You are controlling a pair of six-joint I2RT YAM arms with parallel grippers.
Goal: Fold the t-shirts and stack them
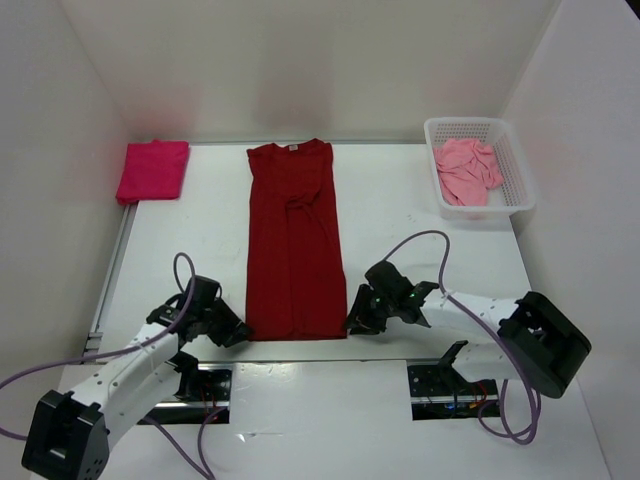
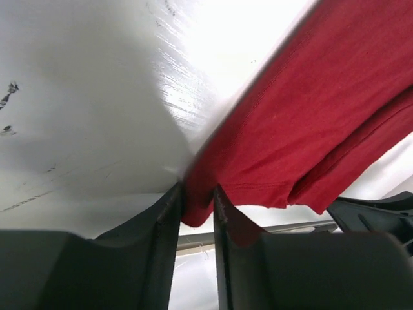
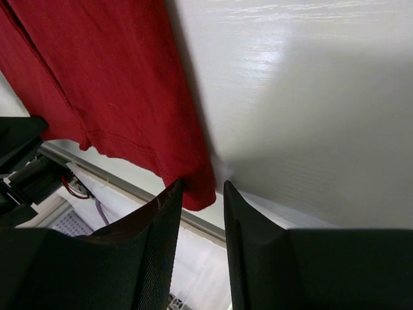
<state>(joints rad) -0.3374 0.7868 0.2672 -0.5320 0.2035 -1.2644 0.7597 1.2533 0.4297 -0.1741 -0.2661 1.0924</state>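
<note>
— Red hem corner sits between the left tool's closing fingers; the dark red t-shirt (image 1: 295, 240) lies lengthwise in the middle of the bench (image 1: 420, 230).
— And the right tool (image 3: 202, 194)?
— Apart, straddling the other corner. A shallow bite there could slip and skew the fold.

The dark red t-shirt (image 1: 295, 240) lies flat, folded into a long strip, in the middle. The magenta t-shirt (image 1: 152, 170) sits folded at far left. The salmon t-shirt (image 1: 465, 170) is crumpled in the basket (image 1: 517, 192).

matt cloth red tee (image 1: 295, 240), glossy tbl (image 1: 400, 200), plastic mesh basket (image 1: 516, 172)
</note>
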